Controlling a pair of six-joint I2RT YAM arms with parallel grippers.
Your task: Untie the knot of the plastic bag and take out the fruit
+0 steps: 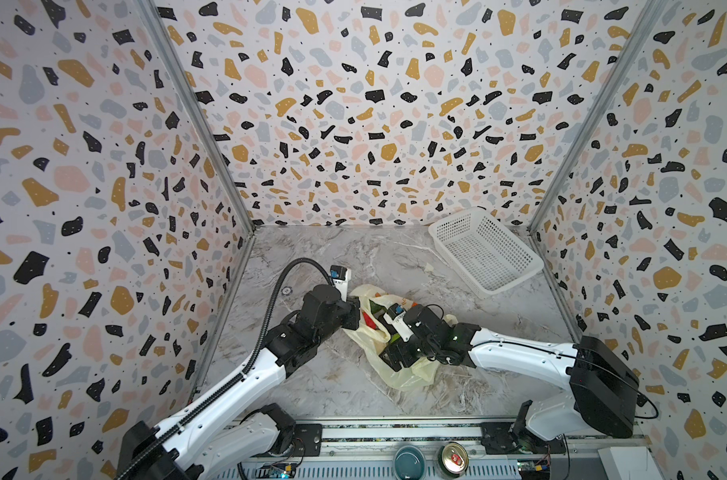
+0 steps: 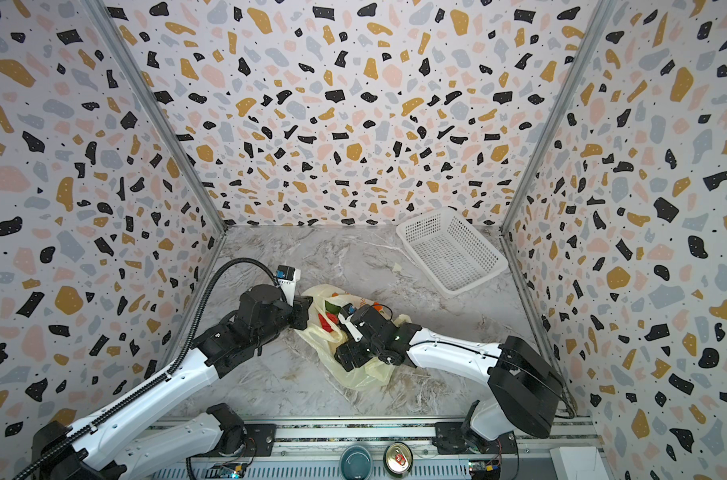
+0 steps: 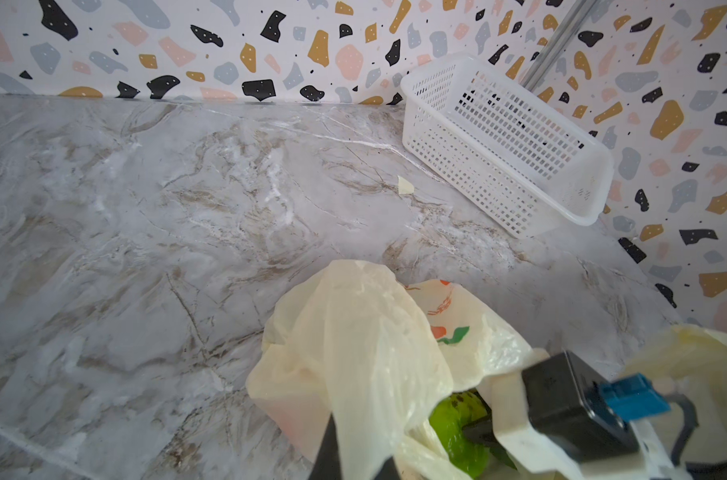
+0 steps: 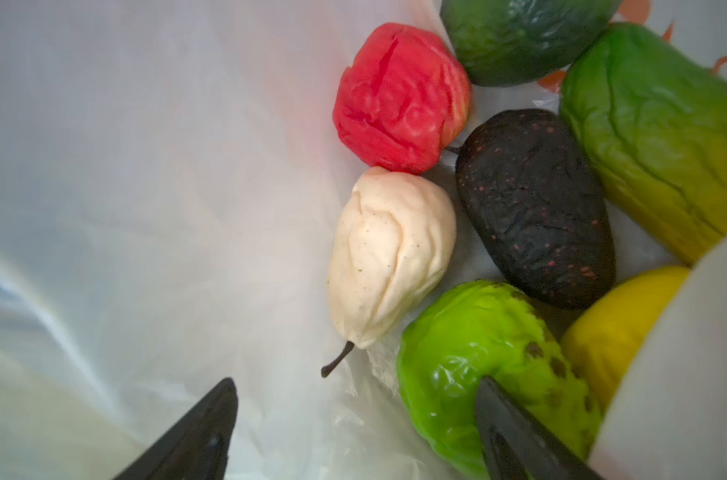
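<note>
The pale-yellow plastic bag (image 1: pixel 399 374) (image 2: pixel 361 376) lies mid-table with its mouth open. The knot is out of view. My left gripper (image 3: pixel 355 461) (image 1: pixel 353 318) is shut on a fold of the bag's rim (image 3: pixel 366 332) and holds it up. My right gripper (image 4: pixel 355 386) is open inside the bag, with only film between its fingers. One finger lies against a lime-green fruit (image 4: pixel 457 353). Beyond it lie a cream pear (image 4: pixel 388 257), red (image 4: pixel 399 99), near-black (image 4: pixel 532 208), dark green (image 4: pixel 519 37) and yellow (image 4: pixel 619 328) fruit.
A white perforated basket (image 1: pixel 484 253) (image 3: pixel 503 141) stands at the back right against the wall. A small plastic scrap (image 3: pixel 405 185) lies on the marble in front of it. A teal bowl (image 1: pixel 409 461) and a can (image 1: pixel 453 457) sit on the front rail.
</note>
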